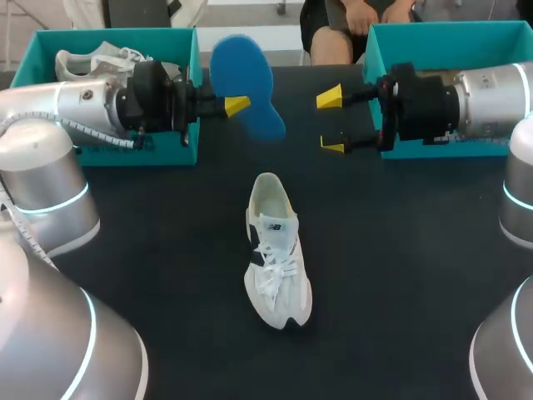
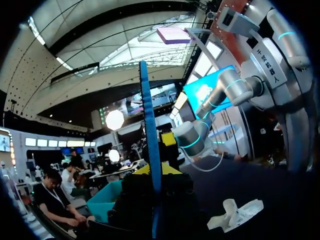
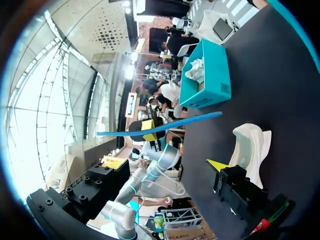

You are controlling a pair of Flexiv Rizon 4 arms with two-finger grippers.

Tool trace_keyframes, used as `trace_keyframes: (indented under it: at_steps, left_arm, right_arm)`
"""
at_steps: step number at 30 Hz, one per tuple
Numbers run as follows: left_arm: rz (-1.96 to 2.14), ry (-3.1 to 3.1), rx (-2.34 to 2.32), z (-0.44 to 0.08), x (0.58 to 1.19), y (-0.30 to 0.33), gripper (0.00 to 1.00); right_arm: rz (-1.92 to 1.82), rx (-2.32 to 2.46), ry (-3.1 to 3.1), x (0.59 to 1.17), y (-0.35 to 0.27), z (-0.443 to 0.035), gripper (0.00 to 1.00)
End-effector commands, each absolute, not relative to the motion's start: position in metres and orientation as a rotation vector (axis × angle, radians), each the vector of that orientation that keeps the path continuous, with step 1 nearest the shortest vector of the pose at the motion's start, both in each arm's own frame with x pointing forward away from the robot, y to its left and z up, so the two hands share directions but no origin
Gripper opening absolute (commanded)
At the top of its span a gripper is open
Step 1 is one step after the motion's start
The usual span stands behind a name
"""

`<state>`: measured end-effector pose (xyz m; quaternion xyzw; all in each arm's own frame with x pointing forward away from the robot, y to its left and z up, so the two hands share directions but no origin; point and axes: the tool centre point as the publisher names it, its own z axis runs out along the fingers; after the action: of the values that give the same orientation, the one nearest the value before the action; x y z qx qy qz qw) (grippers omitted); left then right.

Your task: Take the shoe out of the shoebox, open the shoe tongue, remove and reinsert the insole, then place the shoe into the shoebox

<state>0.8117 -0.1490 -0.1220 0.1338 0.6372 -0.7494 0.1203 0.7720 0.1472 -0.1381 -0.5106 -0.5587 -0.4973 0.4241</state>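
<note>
A blue insole (image 1: 246, 83) is held up in the air above the table's far middle, with my left gripper (image 1: 236, 106) shut on its left edge. In the left wrist view the insole (image 2: 149, 135) shows edge-on, rising from between the yellow tips of the left gripper (image 2: 156, 172). The white shoe (image 1: 276, 254) lies on the black table, toe toward me and laces up. My right gripper (image 1: 331, 122) hovers just right of the insole, open and empty, not touching it. From the right wrist, the insole (image 3: 160, 127) is a thin blue strip ahead, with the shoe (image 3: 250, 145) below it.
A teal shoebox (image 1: 187, 92) at the back left holds a second white shoe (image 1: 100, 60). Another teal box (image 1: 391, 37) stands at the back right, behind my right arm. The black table (image 1: 166, 250) stretches around the shoe.
</note>
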Motion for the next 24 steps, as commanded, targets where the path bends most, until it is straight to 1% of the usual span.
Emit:
trace_keyframes:
  at_steps: [1,15,19,24]
  left_arm:
    - [-1.8,1.521,0.886,-0.124,0.819,-0.145,0.0]
    - [-1.195,1.118,1.295,-0.137,0.813,-0.147,0.0]
    - [-1.052,1.054,1.278,-0.14,0.815,-0.147,0.0]
    - [-0.972,1.015,1.21,-0.138,0.819,-0.147,0.0]
  right_arm:
    - [-1.244,-1.28,-1.397,0.772,0.149,-0.138,1.0]
    - [-1.244,-1.28,-1.397,0.772,0.149,-0.138,1.0]
    - [-1.244,-1.28,-1.397,0.772,0.149,-0.138,1.0]
    - [-1.244,-1.28,-1.397,0.772,0.149,-0.138,1.0]
